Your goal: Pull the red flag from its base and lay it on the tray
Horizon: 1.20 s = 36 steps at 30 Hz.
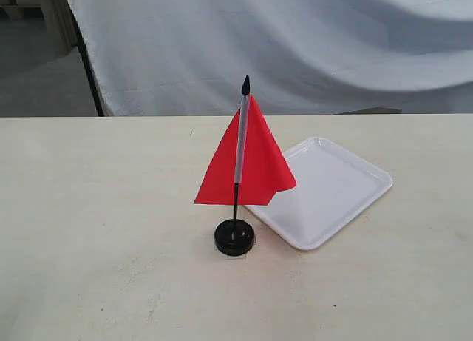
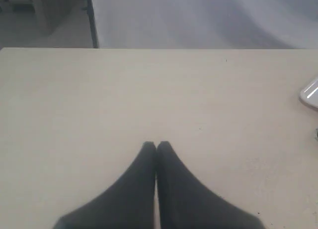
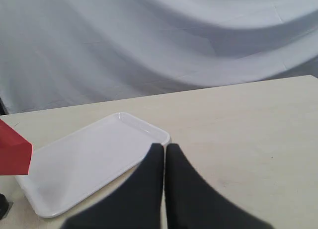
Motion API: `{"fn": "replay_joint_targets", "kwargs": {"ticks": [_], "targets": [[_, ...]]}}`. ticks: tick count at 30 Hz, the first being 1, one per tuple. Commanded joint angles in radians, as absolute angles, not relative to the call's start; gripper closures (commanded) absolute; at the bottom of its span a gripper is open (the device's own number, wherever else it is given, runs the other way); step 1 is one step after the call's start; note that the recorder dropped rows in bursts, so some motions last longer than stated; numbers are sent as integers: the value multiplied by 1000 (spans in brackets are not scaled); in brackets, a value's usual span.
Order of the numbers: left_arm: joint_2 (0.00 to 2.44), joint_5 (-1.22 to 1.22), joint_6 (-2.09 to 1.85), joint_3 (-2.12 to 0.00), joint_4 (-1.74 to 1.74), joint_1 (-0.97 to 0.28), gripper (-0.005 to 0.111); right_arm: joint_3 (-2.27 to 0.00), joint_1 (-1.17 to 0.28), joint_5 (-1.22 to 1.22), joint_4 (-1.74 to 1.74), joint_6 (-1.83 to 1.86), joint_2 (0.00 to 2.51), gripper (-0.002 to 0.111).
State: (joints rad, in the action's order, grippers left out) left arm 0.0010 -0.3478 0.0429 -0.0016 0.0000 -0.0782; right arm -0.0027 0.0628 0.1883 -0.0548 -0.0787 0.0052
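Note:
The red flag stands upright on its thin black stick, with a grey-white sleeve and a pointed black tip, plugged into the round black base near the table's middle. Just right of it lies the white tray, with nothing on it. Neither arm shows in the exterior view. My left gripper is shut over bare tabletop, and the tray's corner shows at that view's edge. My right gripper is shut near the tray, with a corner of the red flag at the view's edge.
The pale wooden table stretches wide around the flag. A white cloth backdrop hangs behind the table's far edge, with a dark stand leg at the back left.

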Motion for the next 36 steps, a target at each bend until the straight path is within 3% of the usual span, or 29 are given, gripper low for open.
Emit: {"fn": "replay_joint_targets", "kwargs": {"ticks": [1, 12, 27, 36], "targets": [[0, -343, 42, 0, 0, -83, 107, 0, 68, 188, -45, -78, 0, 106], [0, -343, 42, 0, 0, -83, 107, 0, 68, 145, -45, -78, 0, 106], [0, -343, 42, 0, 0, -83, 107, 0, 68, -393, -238, -205, 0, 106], [0, -343, 42, 0, 0, -83, 107, 0, 68, -305, -147, -598, 0, 106]]}}
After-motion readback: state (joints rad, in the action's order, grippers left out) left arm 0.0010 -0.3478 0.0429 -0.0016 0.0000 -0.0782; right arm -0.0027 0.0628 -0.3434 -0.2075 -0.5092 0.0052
